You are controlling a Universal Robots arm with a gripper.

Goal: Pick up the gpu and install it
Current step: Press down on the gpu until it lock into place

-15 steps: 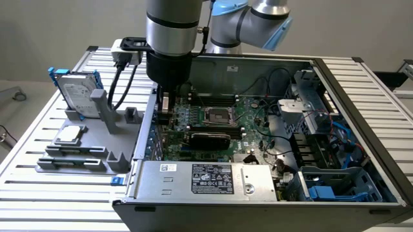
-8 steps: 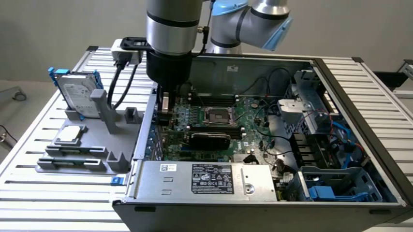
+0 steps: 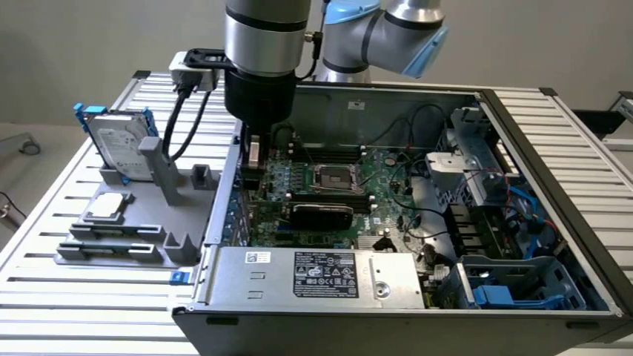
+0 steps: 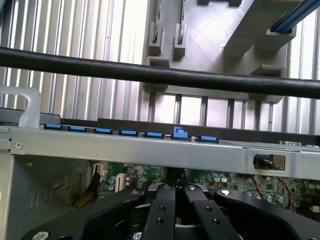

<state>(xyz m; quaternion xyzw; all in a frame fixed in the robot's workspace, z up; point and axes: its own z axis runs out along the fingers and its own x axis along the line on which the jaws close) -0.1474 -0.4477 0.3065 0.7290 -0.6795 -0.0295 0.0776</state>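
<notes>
The gpu (image 3: 322,215), a flat card with a black shroud, lies across the green motherboard (image 3: 381,174) in the middle of the open computer case. My gripper (image 3: 254,174) hangs inside the case close to its wall on the exterior view's left, a short way from the card and towards that side. In the wrist view the two black fingers (image 4: 161,210) meet at their tips, so the gripper (image 4: 175,189) is shut, and I see nothing held between them. Below the tips lies the motherboard (image 4: 225,180) next to the case's metal wall (image 4: 150,152).
A grey fixture (image 3: 129,222) on the exterior view's left holds a silver hard drive in a blue frame (image 3: 118,148), a square silver chip (image 3: 107,206) and thin black memory sticks (image 3: 109,248). A black cable (image 4: 160,75) crosses the wrist view. The power supply (image 3: 316,276) fills the left part of the case's front in the exterior view.
</notes>
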